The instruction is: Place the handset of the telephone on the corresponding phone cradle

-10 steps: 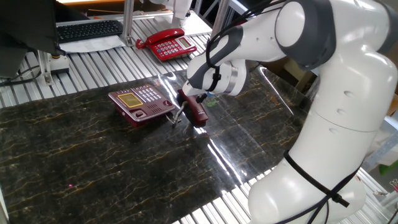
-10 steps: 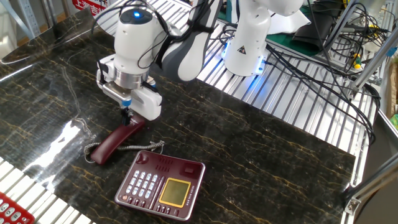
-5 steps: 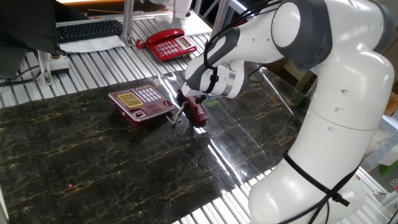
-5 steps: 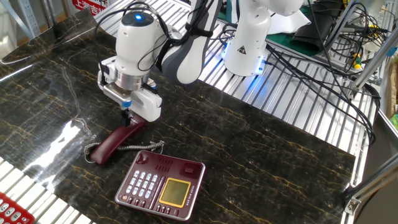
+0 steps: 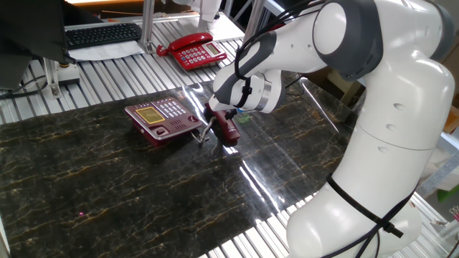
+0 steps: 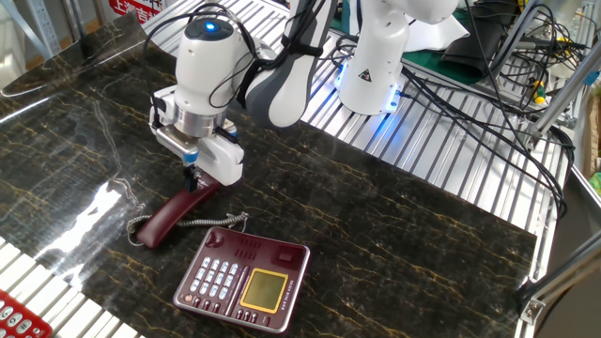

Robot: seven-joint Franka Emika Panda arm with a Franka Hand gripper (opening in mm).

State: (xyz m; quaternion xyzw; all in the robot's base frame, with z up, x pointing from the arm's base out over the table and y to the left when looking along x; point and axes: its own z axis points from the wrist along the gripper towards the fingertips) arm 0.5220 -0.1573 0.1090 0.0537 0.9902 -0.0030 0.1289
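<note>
We found the telephone (image 6: 242, 278) lying flat on the table (image 6: 394, 235) at the lower centre of the other fixed view, with the handset (image 6: 171, 214) lying off it, just up and left, its cord (image 6: 208, 222) trailing between the two. The gripper (image 6: 192, 178) stood over the handset's upper right end. In one fixed view the telephone (image 5: 163, 116) sat left of centre, the handset (image 5: 225, 127) just to its right beneath the gripper (image 5: 219, 119). A second telephone (image 5: 192, 50) lay well behind, at the upper centre, with a keyboard (image 5: 102, 34) to its left.
</note>
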